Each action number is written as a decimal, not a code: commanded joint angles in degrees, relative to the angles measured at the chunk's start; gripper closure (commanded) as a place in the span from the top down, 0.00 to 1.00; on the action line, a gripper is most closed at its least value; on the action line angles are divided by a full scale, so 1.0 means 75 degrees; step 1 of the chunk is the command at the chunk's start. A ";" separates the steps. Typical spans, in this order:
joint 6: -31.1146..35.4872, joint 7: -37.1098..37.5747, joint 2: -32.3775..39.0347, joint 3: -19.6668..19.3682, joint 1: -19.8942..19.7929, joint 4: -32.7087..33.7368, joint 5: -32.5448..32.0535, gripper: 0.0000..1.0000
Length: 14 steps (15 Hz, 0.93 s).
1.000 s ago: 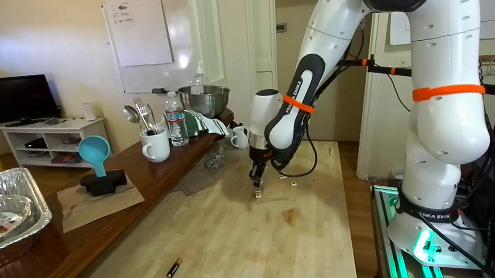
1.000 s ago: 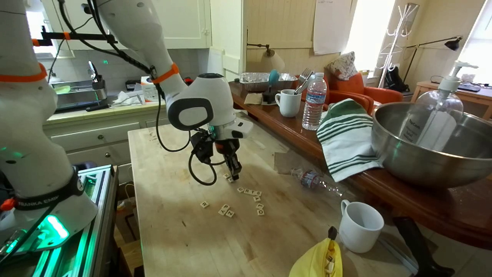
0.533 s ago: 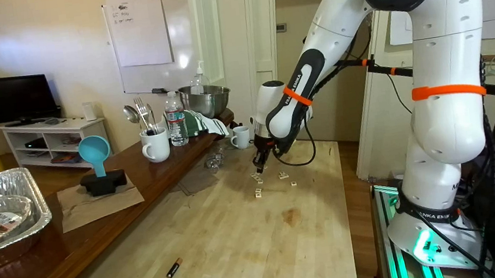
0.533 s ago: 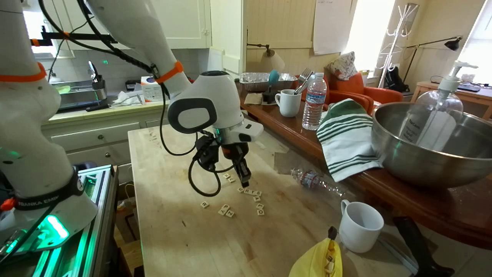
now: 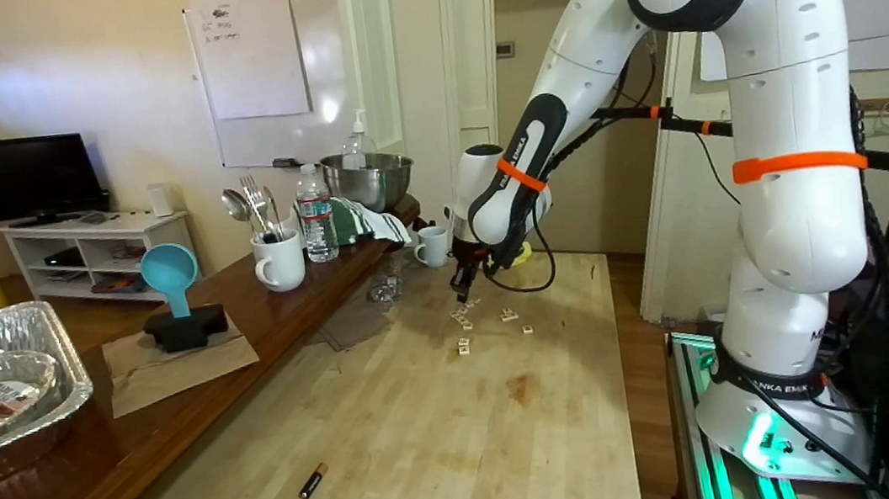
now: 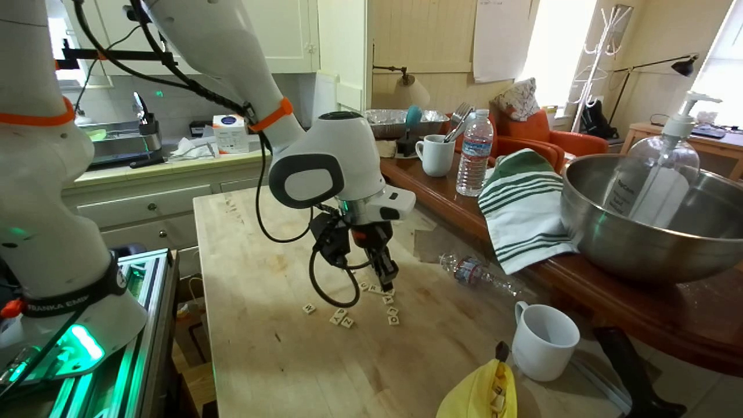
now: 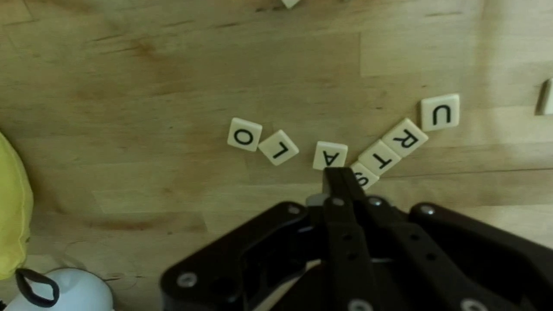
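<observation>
Looking down in the wrist view, I see the gripper point(image 7: 341, 173) with its two fingers pressed together and nothing visible between them, which leaves a slim tip among small pieces. That tip overlaps the A tile point(image 7: 330, 154) and the S tile point(image 7: 365, 175); whether it touches either, I can't tell. The S tile, T tile point(image 7: 379, 157) and R tile point(image 7: 405, 137) sit edge to edge in a slanting row, the U tile point(image 7: 440, 112) just beside its end, while the L tile point(image 7: 278, 147) and O tile point(image 7: 244, 134) trail off the other way. All lie flat and face up, presumably to be read.

In an exterior view, the tiles lie toward the tabletop's point(image 5: 434, 437) far edge, and the arm point(image 5: 584, 71) bends over from the robot-side edge so the tip points down at them. A battery point(image 5: 313, 481) lies well apart, nearer the edge along the wooden counter point(image 5: 99, 444).

In an exterior view, the W tile point(image 6: 309, 309) lies closest to the robot-side edge. The yellow pouch point(image 6: 473, 392) gapes, pale pieces in its mouth, so it probably stores tiles. Up on the counter, a soap bottle point(image 6: 653, 174) tilts inside the steel bowl point(image 6: 627, 255), whose wall seems to prop it
</observation>
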 commanded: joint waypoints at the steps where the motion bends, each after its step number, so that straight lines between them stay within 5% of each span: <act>1: 0.0080 -0.0160 0.0553 0.0054 -0.0107 0.0407 -0.0063 0.00; 14: 0.0107 -0.0799 0.0472 0.0301 -0.0388 -0.0111 -0.0049 0.00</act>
